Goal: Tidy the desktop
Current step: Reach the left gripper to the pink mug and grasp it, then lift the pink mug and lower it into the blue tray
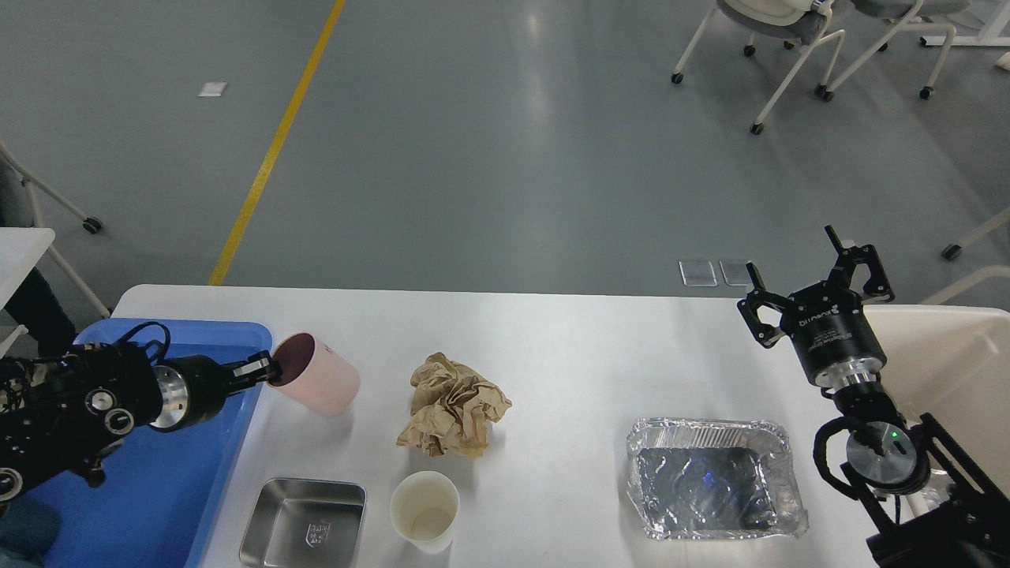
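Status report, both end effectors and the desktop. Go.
Left end effector shut on pink cup rim, cup tilted beside blue tray. Right end effector open, empty. Desktop holds crumpled paper, foil tray.

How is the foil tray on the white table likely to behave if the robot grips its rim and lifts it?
The foil tray looks thin and already wrinkled, so its rim would probably bend or crush under a pinch. It appears empty, so likely very light, and may slide on the smooth desktop if pushed. The right hand hangs open beyond it.
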{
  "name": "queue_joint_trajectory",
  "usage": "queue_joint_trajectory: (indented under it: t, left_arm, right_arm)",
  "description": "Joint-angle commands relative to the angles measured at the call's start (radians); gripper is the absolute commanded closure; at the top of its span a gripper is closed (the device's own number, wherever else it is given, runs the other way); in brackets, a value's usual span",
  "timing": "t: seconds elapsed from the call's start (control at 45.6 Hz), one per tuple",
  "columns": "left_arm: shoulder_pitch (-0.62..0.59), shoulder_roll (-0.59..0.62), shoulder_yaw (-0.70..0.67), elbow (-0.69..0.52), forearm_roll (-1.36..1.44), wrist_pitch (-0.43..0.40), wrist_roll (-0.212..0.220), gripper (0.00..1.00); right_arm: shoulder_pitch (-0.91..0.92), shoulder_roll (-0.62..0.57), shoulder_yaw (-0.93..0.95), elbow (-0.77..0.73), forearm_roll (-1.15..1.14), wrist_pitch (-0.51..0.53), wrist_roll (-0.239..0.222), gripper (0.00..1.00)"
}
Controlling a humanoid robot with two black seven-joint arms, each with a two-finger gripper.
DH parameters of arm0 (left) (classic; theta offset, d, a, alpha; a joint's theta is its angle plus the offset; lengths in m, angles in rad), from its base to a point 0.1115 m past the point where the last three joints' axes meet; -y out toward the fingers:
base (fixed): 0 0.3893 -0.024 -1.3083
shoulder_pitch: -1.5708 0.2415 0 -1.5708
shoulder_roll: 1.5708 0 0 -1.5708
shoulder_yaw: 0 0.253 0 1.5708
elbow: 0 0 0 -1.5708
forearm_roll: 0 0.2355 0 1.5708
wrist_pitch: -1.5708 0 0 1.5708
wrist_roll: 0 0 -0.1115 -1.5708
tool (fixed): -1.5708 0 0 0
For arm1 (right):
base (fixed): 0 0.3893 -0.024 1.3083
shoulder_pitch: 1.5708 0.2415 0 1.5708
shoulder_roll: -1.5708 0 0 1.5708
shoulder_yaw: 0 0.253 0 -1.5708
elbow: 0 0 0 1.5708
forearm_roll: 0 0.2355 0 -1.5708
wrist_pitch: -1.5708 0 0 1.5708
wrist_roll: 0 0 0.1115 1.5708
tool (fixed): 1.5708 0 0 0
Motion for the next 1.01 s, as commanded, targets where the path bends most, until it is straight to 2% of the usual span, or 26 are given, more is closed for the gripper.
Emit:
queue_joint_trajectory:
  t: [0.0,0.088,0.285,0.46,0.526,0.745,0.855,0.986]
  left_arm:
    - [-0.107,0.142,-0.002,-0.063,-0.009,-0.115,0.004,0.99]
    - [-0.208,0.251,-0.002,-0.109,-0.013,-0.235,0.015,1.00]
    - [-0.369,0.409,-0.002,-0.130,-0.010,-0.388,0.021,0.99]
    - [-0.360,0.469,0.009,-0.132,-0.002,-0.407,0.027,0.99]
    - [-0.316,0.500,0.036,-0.126,0.006,-0.375,0.024,0.99]
    - [-0.126,0.511,0.136,-0.124,0.090,-0.140,0.012,0.98]
    - [-0.026,0.506,0.145,-0.129,0.090,-0.069,0.004,0.98]
    - [0.052,0.491,0.145,-0.132,0.090,0.015,-0.028,0.98]
  right_arm:
    - [0.006,0.001,-0.002,0.001,-0.001,-0.002,0.000,0.00]
    - [0.011,0.008,-0.003,0.003,-0.001,-0.002,0.000,0.00]
    - [0.014,0.036,-0.003,0.006,-0.001,-0.002,0.000,0.00]
    - [0.014,0.033,-0.003,0.011,-0.001,-0.002,0.000,0.00]
    - [0.014,0.027,-0.003,0.011,-0.001,-0.002,0.000,0.00]
    - [0.012,0.036,-0.005,0.011,-0.001,-0.002,0.000,0.00]
    - [0.012,0.042,-0.005,0.011,-0.001,-0.002,0.000,0.00]
    - [0.014,0.042,-0.005,0.011,-0.001,-0.002,0.000,0.00]
